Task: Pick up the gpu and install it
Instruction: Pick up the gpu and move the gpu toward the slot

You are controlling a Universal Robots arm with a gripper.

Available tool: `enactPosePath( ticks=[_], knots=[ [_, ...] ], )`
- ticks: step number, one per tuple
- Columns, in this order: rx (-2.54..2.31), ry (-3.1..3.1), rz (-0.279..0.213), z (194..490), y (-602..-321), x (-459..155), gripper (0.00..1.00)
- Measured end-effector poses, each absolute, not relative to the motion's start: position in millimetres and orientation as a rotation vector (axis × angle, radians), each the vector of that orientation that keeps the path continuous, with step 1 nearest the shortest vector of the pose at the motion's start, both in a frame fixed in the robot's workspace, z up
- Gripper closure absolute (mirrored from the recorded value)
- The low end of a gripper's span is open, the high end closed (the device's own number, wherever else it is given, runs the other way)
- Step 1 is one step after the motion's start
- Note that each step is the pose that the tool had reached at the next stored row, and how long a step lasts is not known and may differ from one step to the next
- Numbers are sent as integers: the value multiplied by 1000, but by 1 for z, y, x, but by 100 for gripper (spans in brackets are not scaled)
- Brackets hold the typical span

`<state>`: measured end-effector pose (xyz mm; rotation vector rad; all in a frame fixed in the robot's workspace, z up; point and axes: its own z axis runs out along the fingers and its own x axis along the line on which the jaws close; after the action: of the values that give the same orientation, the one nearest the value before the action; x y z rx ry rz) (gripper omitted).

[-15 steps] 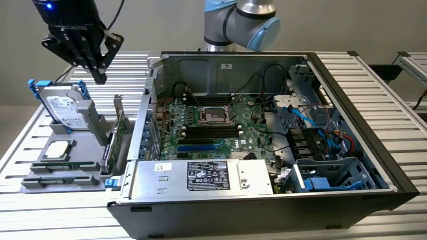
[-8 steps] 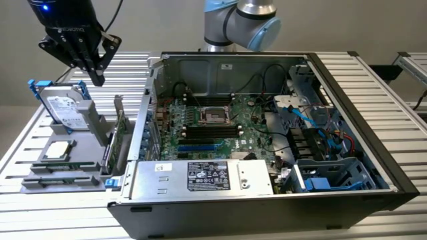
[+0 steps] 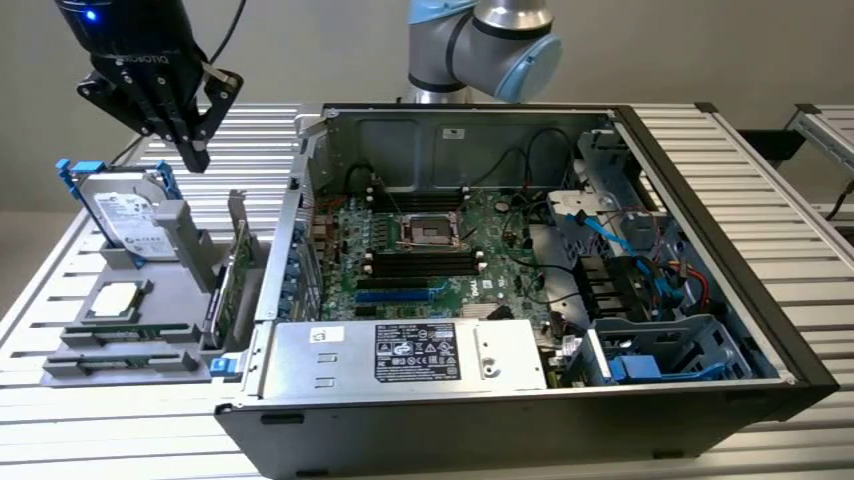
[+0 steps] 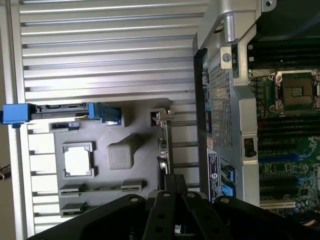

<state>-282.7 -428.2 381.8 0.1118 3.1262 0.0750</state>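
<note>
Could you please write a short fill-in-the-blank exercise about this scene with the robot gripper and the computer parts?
1. The black gripper hangs above the grey parts holder with its fingers ____.
2. The gpu, a thin green card with a silvery bracket, stands on edge in that holder, so the gripper holds ____.
3. The silver hard drive has rails coloured ____.
Missing words: shut; nothing; blue.
</note>
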Motion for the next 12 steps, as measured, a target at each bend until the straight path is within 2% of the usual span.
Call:
enactPosePath(
  ticks=[11,12],
  knots=[
    [112,3126,75,382,-428,-283,88],
    [112,3126,75,382,-428,-283,76]
  ],
)
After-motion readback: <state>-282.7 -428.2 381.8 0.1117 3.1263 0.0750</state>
